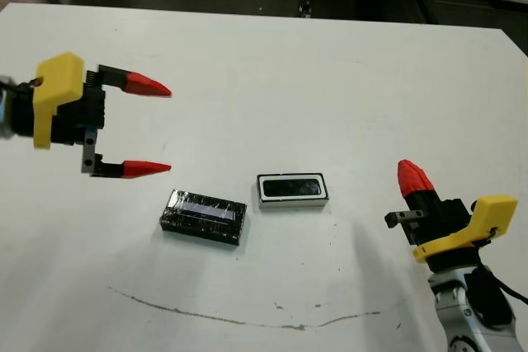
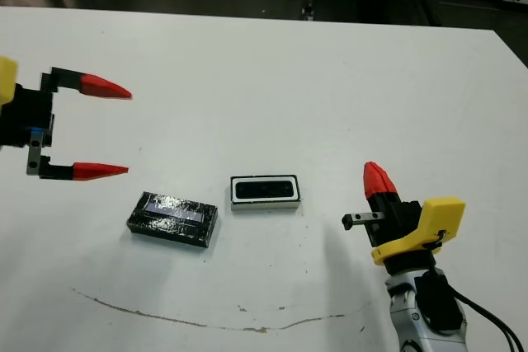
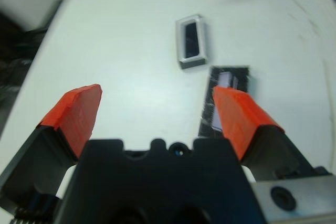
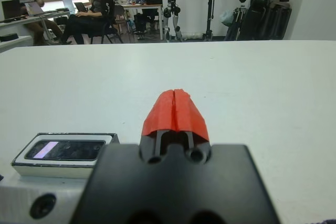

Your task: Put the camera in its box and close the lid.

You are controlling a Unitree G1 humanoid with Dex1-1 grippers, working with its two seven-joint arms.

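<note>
Camera [image 1: 289, 187] seated dark in its box [image 1: 293, 202] mid-bench, lid [image 1: 204, 216] flat just beside, apart; likely light, stiff, glossy-slick, best pinched across its long edges; left end effector [image 1: 147, 126] spread wide, empty; right end effector [image 1: 412, 179] closed, empty.

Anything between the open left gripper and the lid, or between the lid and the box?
Nothing visible. The left gripper hangs open above bare table near the lid; the box, camera inside, sits just beside it.
</note>
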